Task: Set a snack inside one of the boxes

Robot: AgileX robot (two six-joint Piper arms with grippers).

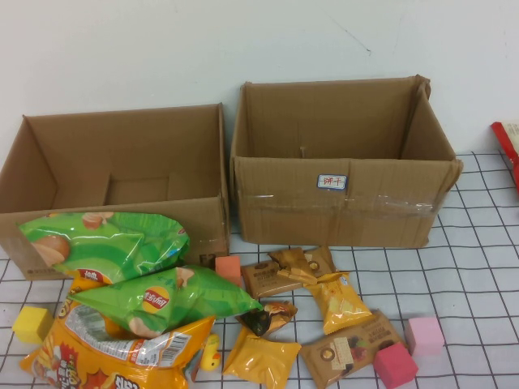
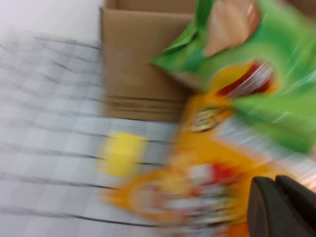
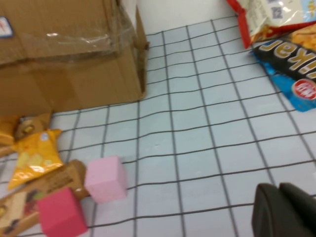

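Note:
Two open cardboard boxes stand at the back: the left box [image 1: 122, 162] and the right box [image 1: 340, 203]. Snacks lie in front of them: two green chip bags [image 1: 97, 243], an orange chip bag [image 1: 113, 352], small yellow packs [image 1: 340, 301] and brown packs [image 1: 349, 348]. Neither gripper shows in the high view. My left gripper [image 2: 275, 190] is shut and empty, above the orange chip bag [image 2: 197, 187] next to a green bag [image 2: 247, 59]. My right gripper [image 3: 280, 192] is shut and empty, above bare table to the right of the snacks.
Foam cubes lie among the snacks: yellow [image 1: 32, 324], orange [image 1: 228, 268], pink [image 1: 425, 335] and red [image 1: 395, 365]. A red bag [image 1: 509, 146] lies at the table's right edge. The right wrist view shows a blue and black snack bag [image 3: 296, 64] there too.

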